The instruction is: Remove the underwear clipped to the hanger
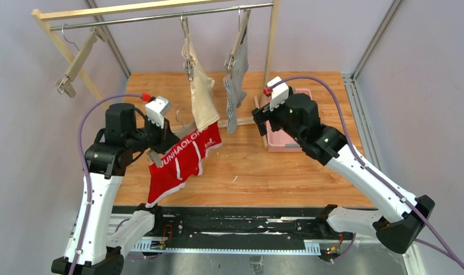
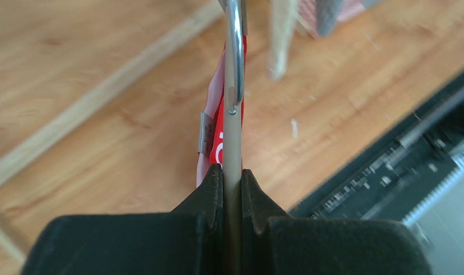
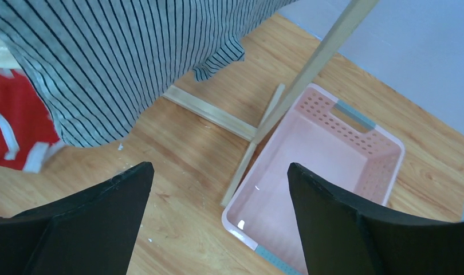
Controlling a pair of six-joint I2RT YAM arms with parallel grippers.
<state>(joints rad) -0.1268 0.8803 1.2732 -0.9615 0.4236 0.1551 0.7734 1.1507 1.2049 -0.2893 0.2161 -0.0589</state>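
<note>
While the red pair [image 1: 181, 163] is down off the rail [image 1: 132, 18], nothing you can see has left its hanger yet. Log the task as early: none of three freed, by my reading.

Largest first: your desk [image 1: 287, 172], wood top, carries the rack and the basket. The rack [image 1: 270, 46] is a wooden frame with the metal rail across the back. The basket [image 3: 356, 134] is pink and sits at the rack's right foot, with no cloth in the part the right wrist view shows.

Clothing:
- The cream pair [image 1: 202, 97] hangs mid-rail from a tilted hanger, its hem close to the red pair in the top view.
- The striped pair [image 1: 236, 86] hangs just right of the cream, also on a hanger.
- The red pair is slung low over the desk's left half, one leg trailing toward the near edge.

A spare hanger [image 1: 78, 60] hangs far left on the rail, tilted and bare.

The left jaws are clenched on the wooden bar of the red pair's hanger [image 2: 232, 149], and its hook [image 2: 235, 51] is free of the rail. A metal clip [image 2: 205, 133] pinches red cloth beside the bar, so that pair is still attached.

The right jaws are spread wide, grasping nothing, over the desk between the striped pair and the basket.

Left to do, as you'd judge it: release the red pair's clip, then free both rail pairs. The right jaws look like the free tool for that clip. Whether a second clip holds the red pair can't be told.
</note>
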